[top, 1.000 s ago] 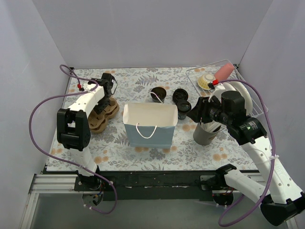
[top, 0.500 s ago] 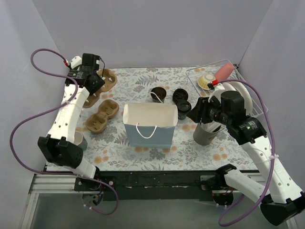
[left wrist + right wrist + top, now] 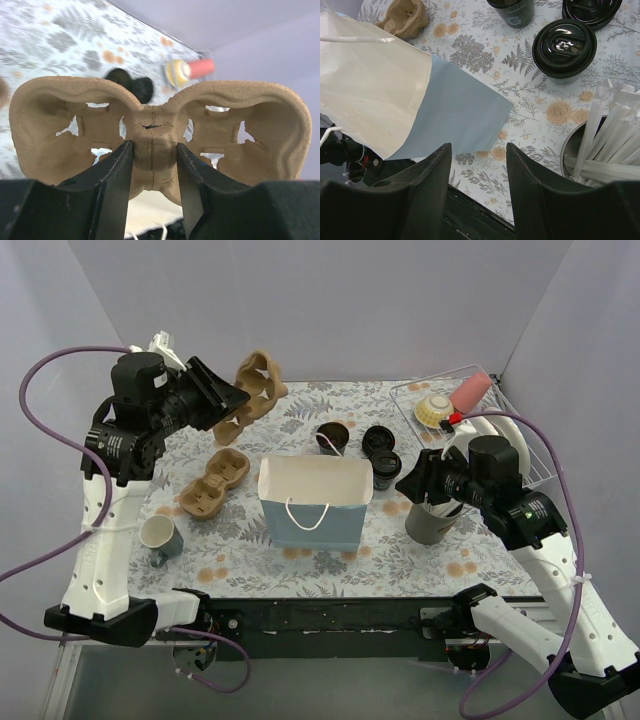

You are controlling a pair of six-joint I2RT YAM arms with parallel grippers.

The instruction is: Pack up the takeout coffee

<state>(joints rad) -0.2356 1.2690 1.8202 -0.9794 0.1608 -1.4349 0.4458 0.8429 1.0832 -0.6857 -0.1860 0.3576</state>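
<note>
In about a second my left arm went from crouched over the cardboard stack to way up in the air. The left gripper (image 3: 222,398) peeled the top cup carrier (image 3: 255,390) off and swung it up. It's now pinched by its middle rib, hanging over the back-left of the table and tipped up on edge. The other carrier (image 3: 212,483) got left behind, flat on the table. With the arm out of the way, a grey-green mug (image 3: 160,536) has popped into view near the front left.
</note>
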